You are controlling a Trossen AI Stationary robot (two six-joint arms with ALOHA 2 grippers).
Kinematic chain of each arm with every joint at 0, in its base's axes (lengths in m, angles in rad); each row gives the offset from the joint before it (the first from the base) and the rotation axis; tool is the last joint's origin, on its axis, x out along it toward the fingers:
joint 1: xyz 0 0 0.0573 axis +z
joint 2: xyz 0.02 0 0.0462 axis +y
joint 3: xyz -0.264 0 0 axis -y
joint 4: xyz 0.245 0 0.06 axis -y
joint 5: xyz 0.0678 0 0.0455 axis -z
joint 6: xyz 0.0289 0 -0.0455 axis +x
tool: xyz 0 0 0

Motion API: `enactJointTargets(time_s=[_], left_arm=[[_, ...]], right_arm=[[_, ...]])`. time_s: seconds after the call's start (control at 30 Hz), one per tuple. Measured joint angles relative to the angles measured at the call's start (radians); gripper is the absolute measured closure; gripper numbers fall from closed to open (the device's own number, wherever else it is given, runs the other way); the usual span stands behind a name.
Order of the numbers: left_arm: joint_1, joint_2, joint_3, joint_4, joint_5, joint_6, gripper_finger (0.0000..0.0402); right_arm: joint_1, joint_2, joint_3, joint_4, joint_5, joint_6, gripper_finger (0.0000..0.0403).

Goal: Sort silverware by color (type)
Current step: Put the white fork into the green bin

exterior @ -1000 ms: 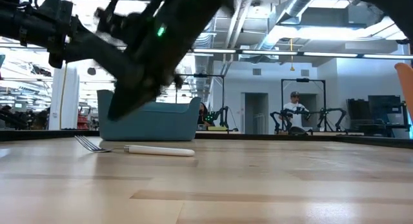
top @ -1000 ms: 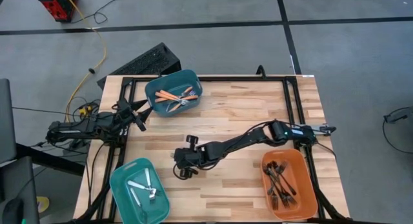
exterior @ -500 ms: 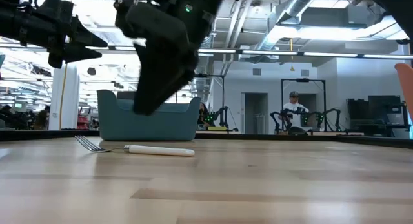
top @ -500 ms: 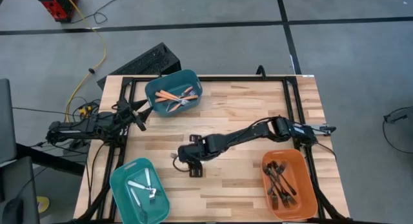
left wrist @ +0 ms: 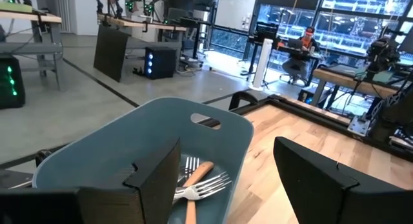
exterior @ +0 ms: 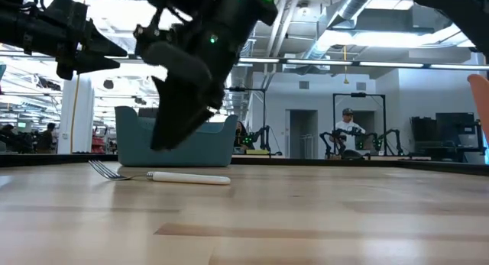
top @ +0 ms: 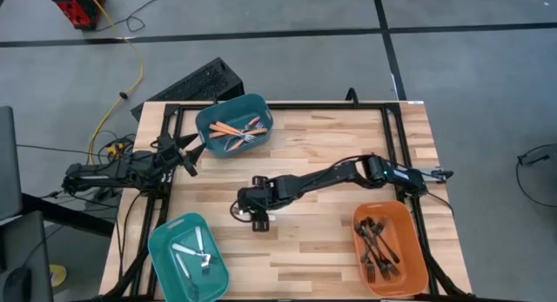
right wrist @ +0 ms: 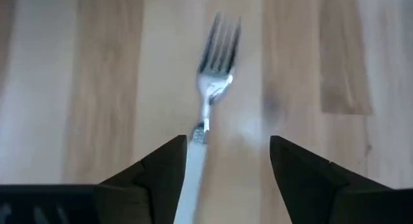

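A white-handled fork [exterior: 164, 176] with silver tines [right wrist: 216, 46] lies flat on the wooden table. My right gripper [top: 252, 211] hangs open just above it, slanting down. In the right wrist view the fork's handle [right wrist: 192, 172] runs between the two fingers [right wrist: 161, 172], which stand clear of it. The low view shows a gap between the right gripper [exterior: 172, 124] and the fork. My left gripper [top: 190, 150] waits open at the table's left edge, pointing at the far teal bin [left wrist: 161, 133], which holds orange-handled forks [left wrist: 197, 185].
The far teal bin [top: 233, 125] stands at the table's far edge. Another teal bin [top: 187, 257] with white forks sits at the near left. An orange bin [top: 389, 248] with black forks sits at the near right. Bare wood lies between them.
My right gripper has sunk slightly above the fork, drawn a little toward the table's far edge, turned at the wrist and stayed open. The fork has stayed flat on the table where it was.
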Motion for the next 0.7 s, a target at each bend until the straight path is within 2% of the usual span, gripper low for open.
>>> enactJointTargets(time_s=[0.33,0.7], left_arm=[[0.000,0.000,0.000,-0.001,0.000,0.015,0.0167],[0.000,0.000,0.000,-0.001,0.000,0.015,0.0167]], right_arm=[[0.006,0.021,0.007,0.117,0.018,0.008,0.0158],[0.014,0.065,0.005,0.092,0.021,0.043,0.0158]])
